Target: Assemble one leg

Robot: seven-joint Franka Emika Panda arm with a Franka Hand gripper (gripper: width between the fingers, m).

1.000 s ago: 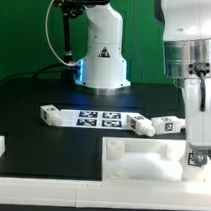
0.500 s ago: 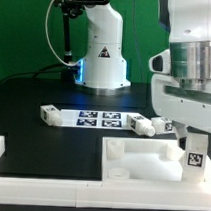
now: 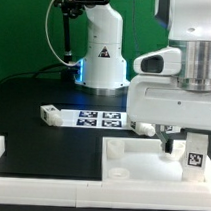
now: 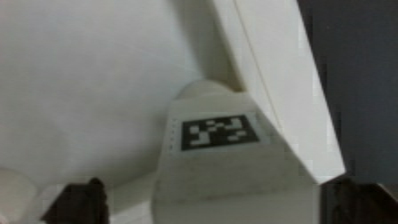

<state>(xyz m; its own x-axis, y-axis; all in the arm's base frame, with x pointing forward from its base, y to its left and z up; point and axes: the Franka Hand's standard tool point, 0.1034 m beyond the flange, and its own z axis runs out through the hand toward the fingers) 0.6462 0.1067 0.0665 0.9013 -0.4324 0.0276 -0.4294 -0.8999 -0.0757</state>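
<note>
Now low over the near-right corner of the large white square tray-like panel (image 3: pixel 141 157), at the exterior view's right: the bulky white Panda gripper (image 3: pixel 194 148), dark fingertips (image 4: pixel 80 198) spread to either side of the small white stubby plastic leg (image 3: pixel 195 156) with its black-and-white tag (image 4: pixel 217 131). Whether touching the leg or merely flanking it, cannot tell. Farther left on the black table (image 3: pixel 44 90), the flat white marker board (image 3: pixel 101 118), another tagged white leg (image 3: pixel 50 114) touching its left end.
</note>
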